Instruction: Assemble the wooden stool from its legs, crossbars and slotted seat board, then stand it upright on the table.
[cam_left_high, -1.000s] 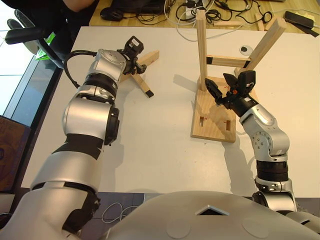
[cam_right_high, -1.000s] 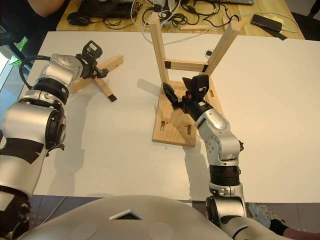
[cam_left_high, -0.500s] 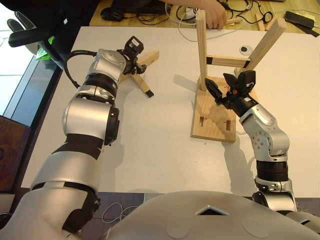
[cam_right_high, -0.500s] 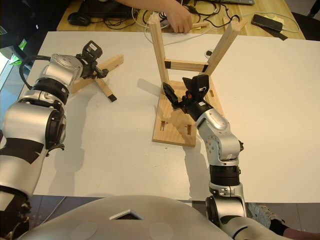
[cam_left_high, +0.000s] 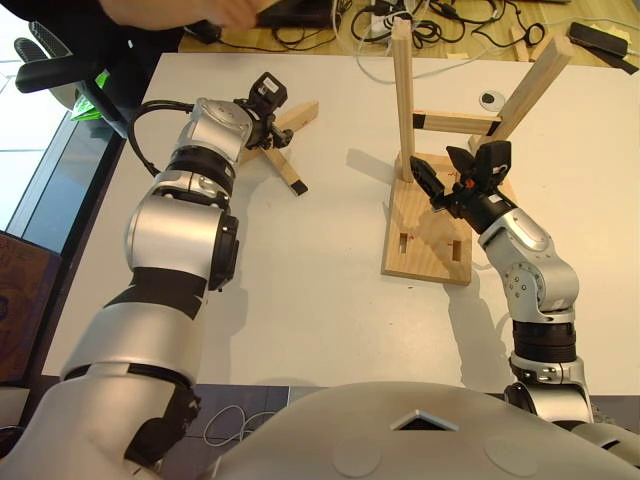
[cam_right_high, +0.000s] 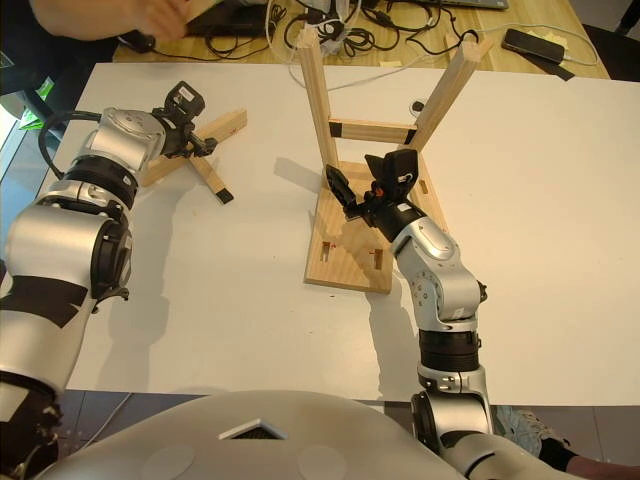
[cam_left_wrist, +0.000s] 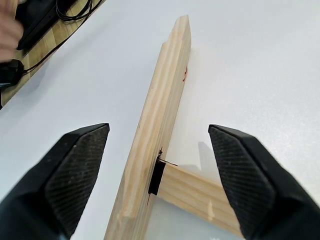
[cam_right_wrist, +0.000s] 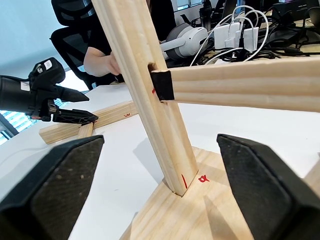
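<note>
One desk (cam_left_high: 300, 300): white, and I saw stool parts lying or standing on it.
Seat board (cam_left_high: 425, 245): lay flat on the desk, right of centre, with two slots at its near end unfilled.
Standing legs: two rose from the far end of the board. The left leg (cam_left_high: 403, 95) stood upright and the right leg (cam_left_high: 535, 85) leaned away to the right, its foot hidden from me behind the gripper.
Crossbar (cam_left_high: 455, 122): black-tipped, it joined the two standing legs partway up.
Loose pair (cam_left_high: 298, 115): a third leg with a short crossbar stuck in it lay flat at the far left of the desk, well apart from the board.
Right gripper (cam_left_high: 458, 172): fingers spread wide, it hovered over the board just in front of the upright leg and gripped nothing.
Left gripper (cam_left_wrist: 159, 135): spread apart as well, with one finger on either side of the loose leg and neither touching it.
Round object (cam_left_high: 491, 99): small, on the desk behind the crossbar.
</note>
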